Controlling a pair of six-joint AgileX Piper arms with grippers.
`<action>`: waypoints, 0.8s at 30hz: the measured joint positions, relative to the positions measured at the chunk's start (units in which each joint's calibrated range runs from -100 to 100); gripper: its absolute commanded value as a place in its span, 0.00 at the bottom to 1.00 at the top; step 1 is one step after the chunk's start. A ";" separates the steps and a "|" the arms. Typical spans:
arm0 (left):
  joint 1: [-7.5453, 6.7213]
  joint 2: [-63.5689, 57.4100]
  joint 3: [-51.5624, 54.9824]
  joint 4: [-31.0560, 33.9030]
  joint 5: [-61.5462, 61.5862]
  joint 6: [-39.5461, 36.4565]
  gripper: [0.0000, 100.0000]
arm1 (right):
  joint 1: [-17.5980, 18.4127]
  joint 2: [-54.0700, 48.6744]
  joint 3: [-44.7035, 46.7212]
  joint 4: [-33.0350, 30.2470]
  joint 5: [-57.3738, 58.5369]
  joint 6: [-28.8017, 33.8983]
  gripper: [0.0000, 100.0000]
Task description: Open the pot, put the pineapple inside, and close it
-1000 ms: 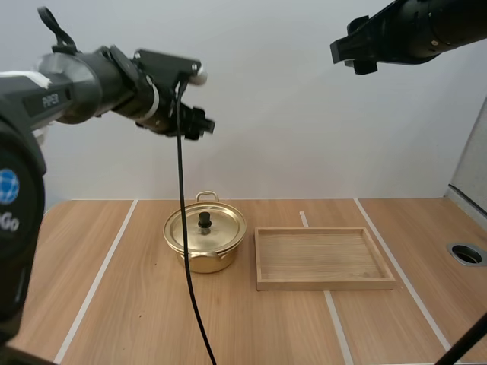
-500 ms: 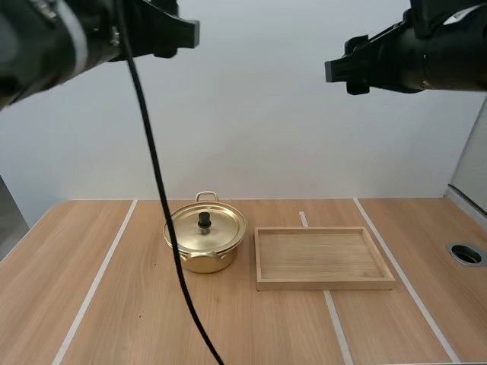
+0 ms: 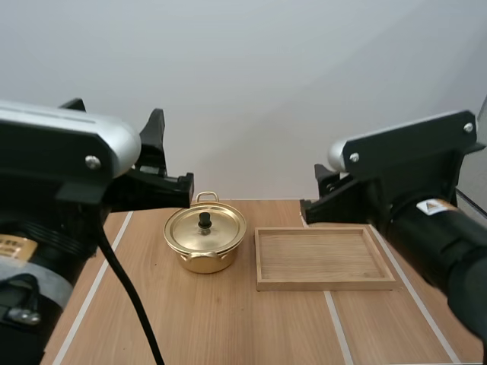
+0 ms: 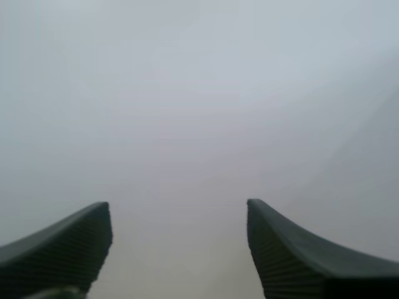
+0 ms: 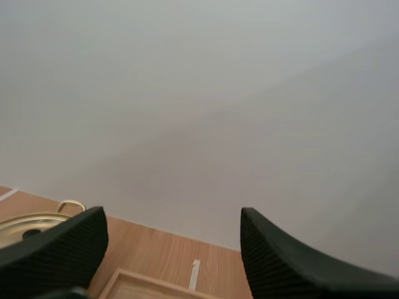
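A gold pot [image 3: 204,243] stands on the wooden table left of centre, its lid [image 3: 205,226] on, with a black knob [image 3: 205,220]. My left arm [image 3: 61,171] looms large at the near left and my right arm [image 3: 411,179] at the near right, both short of the pot. In the left wrist view my left gripper [image 4: 179,249] is open with nothing between its fingers, facing a plain grey wall. My right gripper [image 5: 171,249] is open and holds nothing. Past its fingers I see the pot [image 5: 31,225] and a corner of the wooden tray [image 5: 134,283].
A shallow wooden tray [image 3: 319,283] lies just right of the pot, nothing in it. White tape lines [image 3: 103,270] run front to back across the table. A plain grey wall stands behind the table.
The left arm has risen and the right arm has dropped, and both now sit close to the camera. The pot and tray have not moved.
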 measured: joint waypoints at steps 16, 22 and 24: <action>-3.74 0.27 22.88 15.81 -2.14 -9.53 1.00 | 0.00 -6.97 15.30 -6.88 1.29 6.63 1.00; -4.61 0.01 27.44 20.11 -4.35 -15.97 1.00 | 0.00 -7.31 19.00 -6.11 1.29 11.43 1.00; -4.68 0.01 28.98 22.23 -5.33 -19.44 1.00 | 0.39 -8.54 20.75 -5.76 0.67 13.09 1.00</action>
